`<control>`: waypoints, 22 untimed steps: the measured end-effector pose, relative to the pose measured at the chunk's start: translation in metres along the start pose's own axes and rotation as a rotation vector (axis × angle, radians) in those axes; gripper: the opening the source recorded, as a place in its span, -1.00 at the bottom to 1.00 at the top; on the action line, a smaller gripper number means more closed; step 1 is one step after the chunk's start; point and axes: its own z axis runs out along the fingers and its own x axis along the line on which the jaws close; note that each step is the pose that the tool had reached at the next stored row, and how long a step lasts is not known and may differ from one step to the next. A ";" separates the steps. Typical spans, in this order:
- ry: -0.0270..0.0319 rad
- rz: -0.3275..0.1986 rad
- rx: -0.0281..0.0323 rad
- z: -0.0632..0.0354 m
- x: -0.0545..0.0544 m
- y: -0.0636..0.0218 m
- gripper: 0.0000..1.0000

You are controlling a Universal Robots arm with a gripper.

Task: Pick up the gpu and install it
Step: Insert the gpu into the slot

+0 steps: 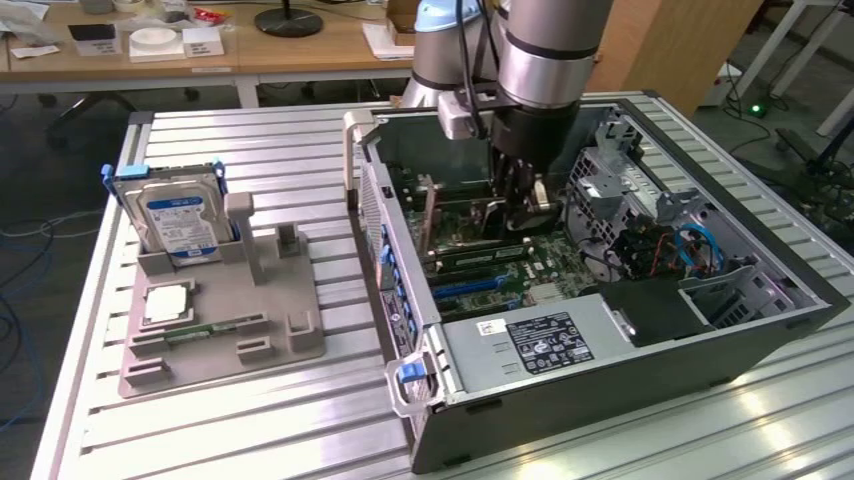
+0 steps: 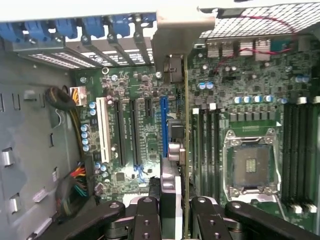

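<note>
The gpu [image 2: 185, 125] is seen edge-on in the wrist view, as a thin card standing upright over the motherboard [image 2: 140, 135] beside the blue slot [image 2: 164, 120]. Its silvery end bracket [image 2: 177, 40] points toward the case's rear slot openings. My gripper [image 2: 176, 210] is shut on the gpu, with a black finger [image 2: 147, 217] on each side. In the exterior view my gripper [image 1: 523, 205] reaches down into the open computer case [image 1: 747, 330], and the dark gpu [image 1: 467, 228] sits below it, low over the board. Whether the card is seated in the slot cannot be told.
A grey fixture tray [image 1: 267, 310] at the exterior view's left holds a hard drive [image 1: 180, 215], a chip [image 1: 167, 300] and a green memory stick [image 1: 200, 330]. Inside the case are the power supply [image 1: 534, 345], drive cage [image 1: 627, 170], cables [image 1: 681, 250] and the CPU socket [image 2: 252, 165].
</note>
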 end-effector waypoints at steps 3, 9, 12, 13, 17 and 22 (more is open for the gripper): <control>-0.0002 0.000 0.0011 0.0053 0.000 0.0023 -0.44; -0.0039 -0.030 0.0074 0.0184 0.000 0.0065 -0.44; -0.0043 -0.030 0.0075 0.0197 0.001 0.0065 -0.44; -0.0039 -0.027 0.0074 0.0207 0.001 0.0066 -0.44; -0.0029 -0.012 0.0072 0.0275 0.002 0.0074 -0.44; -0.0017 0.006 0.0072 0.0359 0.002 0.0104 -0.44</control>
